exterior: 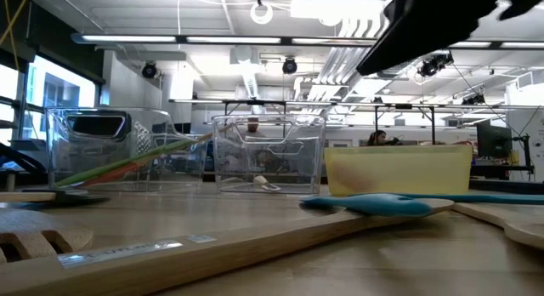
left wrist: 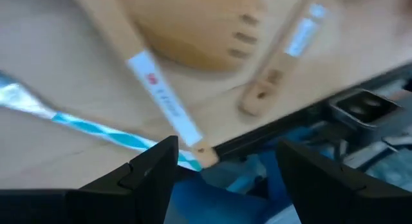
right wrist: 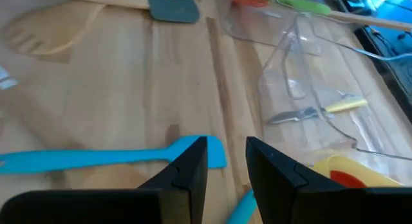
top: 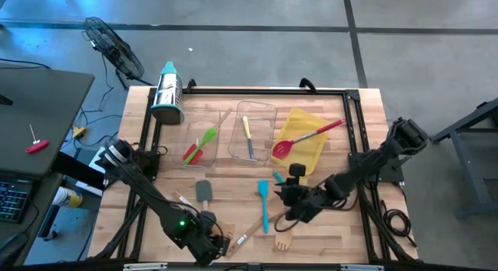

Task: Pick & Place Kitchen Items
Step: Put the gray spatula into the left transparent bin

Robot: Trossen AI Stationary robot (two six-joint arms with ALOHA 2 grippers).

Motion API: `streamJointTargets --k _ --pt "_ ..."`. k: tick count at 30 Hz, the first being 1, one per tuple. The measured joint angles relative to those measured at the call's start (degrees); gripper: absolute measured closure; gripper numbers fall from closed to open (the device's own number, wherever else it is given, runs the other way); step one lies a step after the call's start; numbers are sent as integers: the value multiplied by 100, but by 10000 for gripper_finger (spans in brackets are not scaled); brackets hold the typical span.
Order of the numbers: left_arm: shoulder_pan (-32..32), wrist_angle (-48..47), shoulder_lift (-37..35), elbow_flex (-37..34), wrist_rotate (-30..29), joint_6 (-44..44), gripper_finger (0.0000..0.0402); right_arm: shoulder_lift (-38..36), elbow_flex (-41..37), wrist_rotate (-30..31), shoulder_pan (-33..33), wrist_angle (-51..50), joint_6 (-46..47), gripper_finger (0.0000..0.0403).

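Hovering at table's front edge, left gripper [left wrist: 222, 163] has fingers spread wide, nothing held; wooden utensil handles [left wrist: 164, 102] lie just beyond its tips, not touched. Right gripper [right wrist: 226, 163] hovers well above mid-table w/ fingers narrow, a slim gap, empty; teal spatula [right wrist: 103, 158] lies flat just ahead of them. Red spoon [top: 299, 139] rests in yellow bin [top: 313, 150]; grey spatula [top: 204, 191] on the wood.

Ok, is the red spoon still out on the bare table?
No, the red spoon lies across the yellow bin, its bowl inside.
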Motion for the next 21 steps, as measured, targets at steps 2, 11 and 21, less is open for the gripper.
streamJointTargets --k 2,11,21 --pt "-2 -68 67 -2 96 -135 146 0 0 67 149 -21 -11 304" --pt "-1 -296 54 -4 136 -446 146 -4 0 174 534 -19 -103 304" --pt "74 -404 214 -10 9 -463 146 -4 0 100 538 -21 -103 304"
